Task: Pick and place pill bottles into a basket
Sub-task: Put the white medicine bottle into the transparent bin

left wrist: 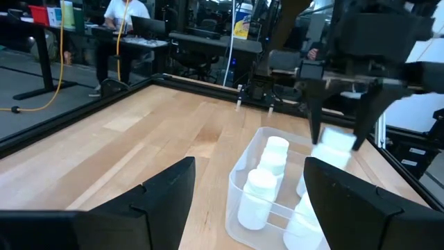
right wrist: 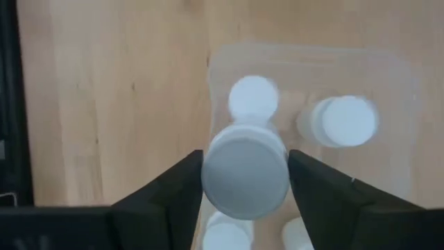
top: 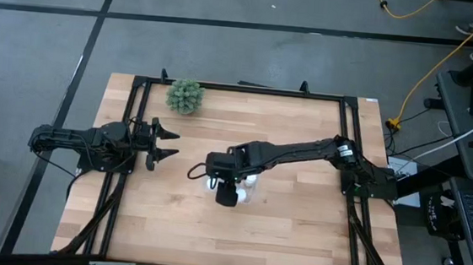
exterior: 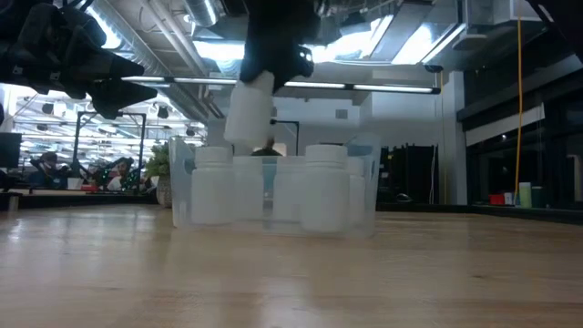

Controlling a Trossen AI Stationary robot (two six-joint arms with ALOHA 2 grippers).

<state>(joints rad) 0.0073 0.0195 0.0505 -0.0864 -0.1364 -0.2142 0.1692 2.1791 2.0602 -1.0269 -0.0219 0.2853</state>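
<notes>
One bottle (right wrist: 244,169) is clamped in the right gripper (right wrist: 244,173), hanging over the basket (right wrist: 395,76), with other bottles (right wrist: 253,97) standing directly below it. Risk: dropping here could land it on a cap and tip it. Left gripper (top: 166,144) waits well aside, fingers spread.

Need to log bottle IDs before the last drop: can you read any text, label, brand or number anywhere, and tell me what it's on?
No text can be read in any view.
Pill bottles in the basket: plain white, no label showing.
Bottle held by the right gripper: blank cap, sides hidden.
Yellow item in the room behind: has printing, too blurred to read.
Left gripper: no markings visible.
</notes>
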